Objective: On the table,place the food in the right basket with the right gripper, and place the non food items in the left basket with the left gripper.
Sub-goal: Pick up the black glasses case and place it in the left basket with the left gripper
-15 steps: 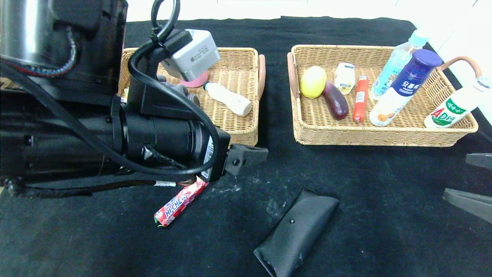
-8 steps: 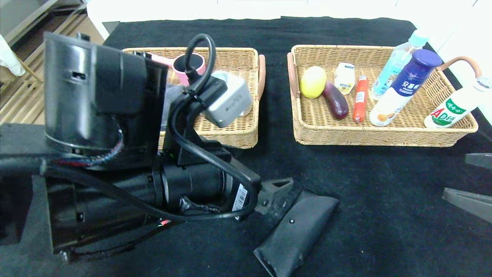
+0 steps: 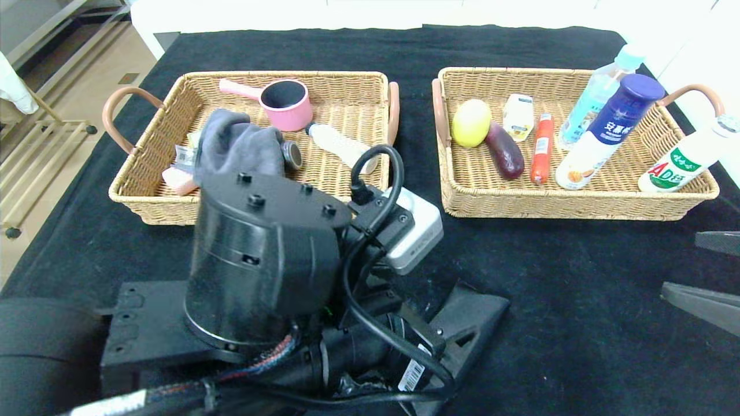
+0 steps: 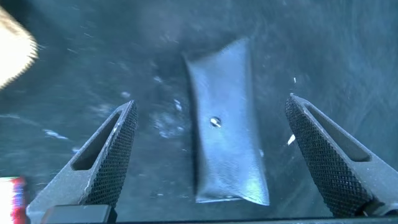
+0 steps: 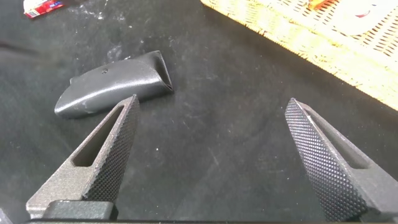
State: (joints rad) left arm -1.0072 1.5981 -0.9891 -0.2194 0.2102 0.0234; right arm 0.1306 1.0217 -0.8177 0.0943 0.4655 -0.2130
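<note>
The left gripper (image 4: 211, 155) hangs low over the black-clothed table (image 3: 578, 323), its two fingers spread wide on either side of the black leather glasses case (image 4: 227, 124) without touching it. In the head view the arm's bulky joints cover most of the case (image 3: 480, 306), which lies on the table's near side, in front of the gap between the two baskets. A sliver of the red candy stick (image 4: 13, 190) shows at the edge of the left wrist view, on the cloth beside the gripper.

The left basket (image 3: 139, 202) holds a grey cloth (image 3: 237, 144), a pink cup with a handle (image 3: 283, 104) and a white bottle lying on its side (image 3: 338, 144). The right basket (image 3: 578, 205) carries a lemon (image 3: 471, 122), a dark eggplant-shaped piece (image 3: 504, 150), a red sausage stick (image 3: 542, 148), a blue-capped white bottle (image 3: 610, 130) and two more bottles leaning at its far end.

The right gripper (image 5: 211, 162) sits released at the table's right edge, fingers apart and empty (image 3: 702, 300), with the case and basket rim in its wrist view.
</note>
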